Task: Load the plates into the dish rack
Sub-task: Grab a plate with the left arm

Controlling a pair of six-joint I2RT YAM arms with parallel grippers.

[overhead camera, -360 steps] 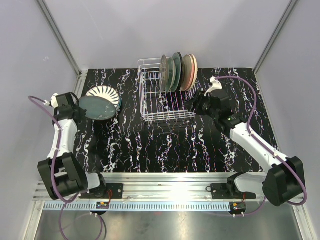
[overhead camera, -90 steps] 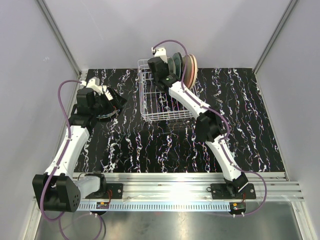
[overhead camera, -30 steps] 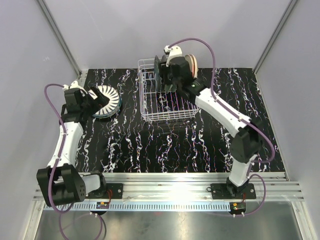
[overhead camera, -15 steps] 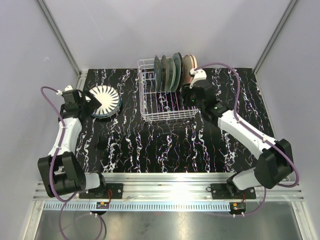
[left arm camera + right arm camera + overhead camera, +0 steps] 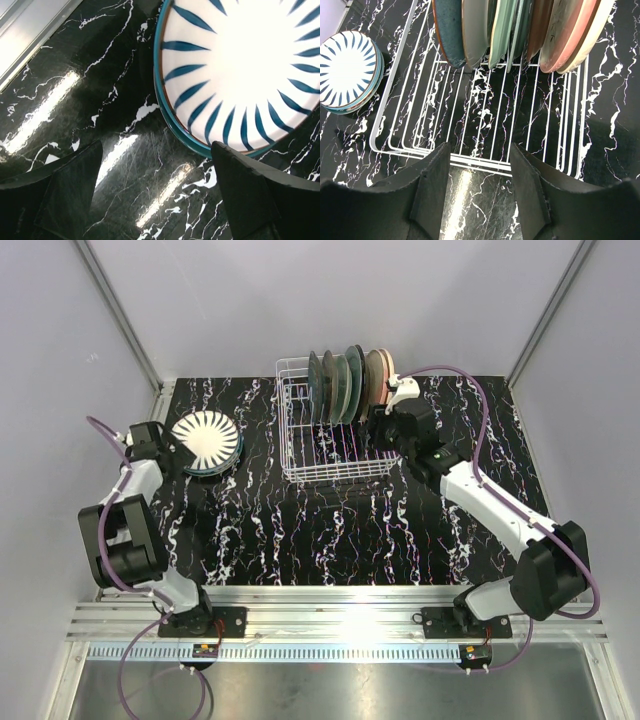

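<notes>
The right gripper (image 5: 383, 426) is still over the white wire dish rack (image 5: 320, 450) and now hangs above the rack's right end. One more dark plate stands at the left end of the row of upright plates (image 5: 345, 380) than a few seconds ago. Its fingers (image 5: 435, 185) stand partly apart with nothing between them, so that plate is delivered.

The left gripper (image 5: 165, 447) has tucked in low at the left edge of the round white plate with blue radiating stripes and a teal rim (image 5: 205, 437). That plate lies flat at the far left of the black marbled table (image 5: 330, 530), on top of a short stack. The left fingers (image 5: 65, 185) are spread wide and empty, with the rim just ahead of them. I take the striped plate to be the next pick. I can read no brand, label or writing anywhere.
</notes>
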